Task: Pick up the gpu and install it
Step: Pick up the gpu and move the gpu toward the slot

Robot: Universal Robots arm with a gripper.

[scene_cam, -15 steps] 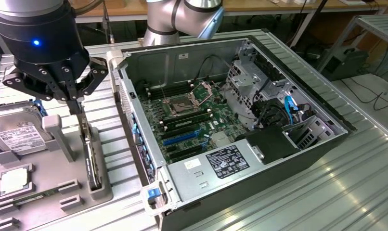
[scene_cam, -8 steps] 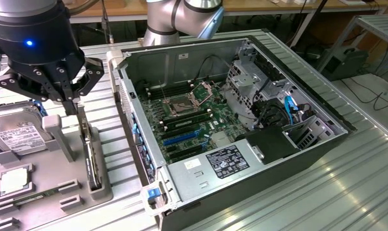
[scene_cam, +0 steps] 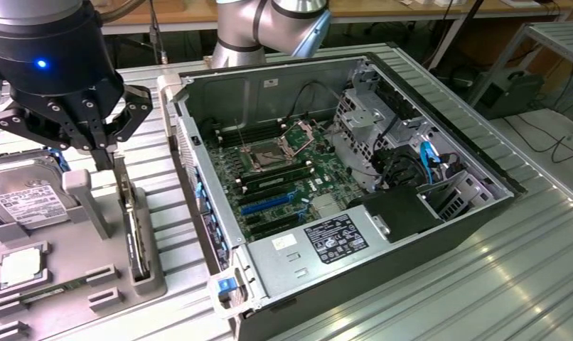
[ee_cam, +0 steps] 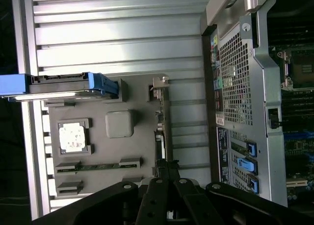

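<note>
On the exterior view's left, a grey moulded tray (scene_cam: 73, 245) sits on a ribbed metal bench (scene_cam: 514, 284). Its shaped pockets keep each spare part apart and easy to reach. A silver hard drive (scene_cam: 21, 195) with a white label rests in the far pocket. Nearer the camera lie a square processor chip (scene_cam: 21, 264) and a narrow green memory stick (scene_cam: 54, 290).

Just right of these, the black gripper (scene_cam: 104, 158) hangs straight down over the tray's right edge. There the gpu (scene_cam: 135, 234) stands on its long edge in a narrow slot, so its thin top edge is offered upward. The jaws are pressed together and hover above that edge at the card's far end. The card is seated in its slot, not lifted.

Further right, well apart from the tray, an open computer case (scene_cam: 258, 89) lies on its side. Its motherboard (scene_cam: 286, 177) faces up, which leaves the blue expansion slots (scene_cam: 267, 206) reachable from above.
</note>
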